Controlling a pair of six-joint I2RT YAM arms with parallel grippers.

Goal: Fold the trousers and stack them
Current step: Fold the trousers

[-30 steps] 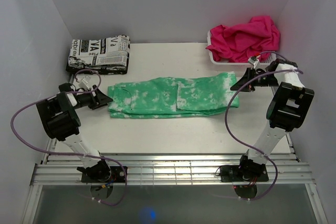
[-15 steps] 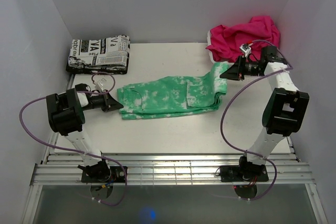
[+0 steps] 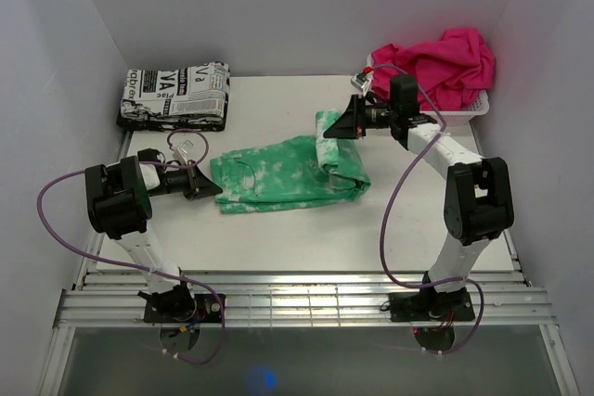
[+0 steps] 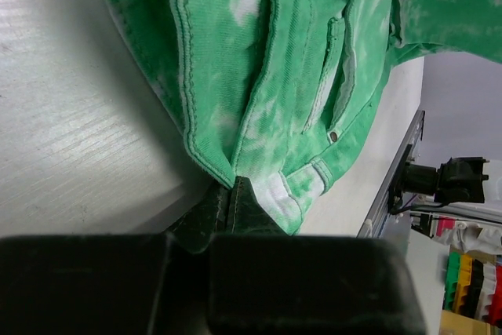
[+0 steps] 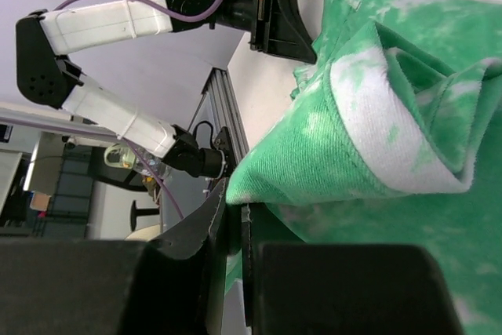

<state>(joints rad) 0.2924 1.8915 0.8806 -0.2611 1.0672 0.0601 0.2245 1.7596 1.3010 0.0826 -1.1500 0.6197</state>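
Here, shows the fold partway through. Finds the trousers (image 3: pixel 278 173) on the table (image 3: pixel 278 248) near its centre, long axis running left to right between the two arms. Pins the waistband end with the left gripper (image 3: pixel 212 188), jaws pressed together on a corner of the cloth beside the pocket, low against the tabletop. Lifts the opposite, hem end with the right gripper (image 3: pixel 345 125), jaws likewise closed on an edge of the cloth, with the legs raised off the table and doubled back over the flat part. Places the waist directly leftward of the right gripper, along the garment's own length. Puts the left gripper at that far end, touching it, and so the nearer of the two to the fold's target. Calls, by judgement, for the raised hem to travel leftward down the axis and settle over the waist. Leaves the newsprint-patterned cloth (image 3: pixel 174 95) at the far left and the pink cloth (image 3: pixel 436 67) at the far right, neither part of the fold.
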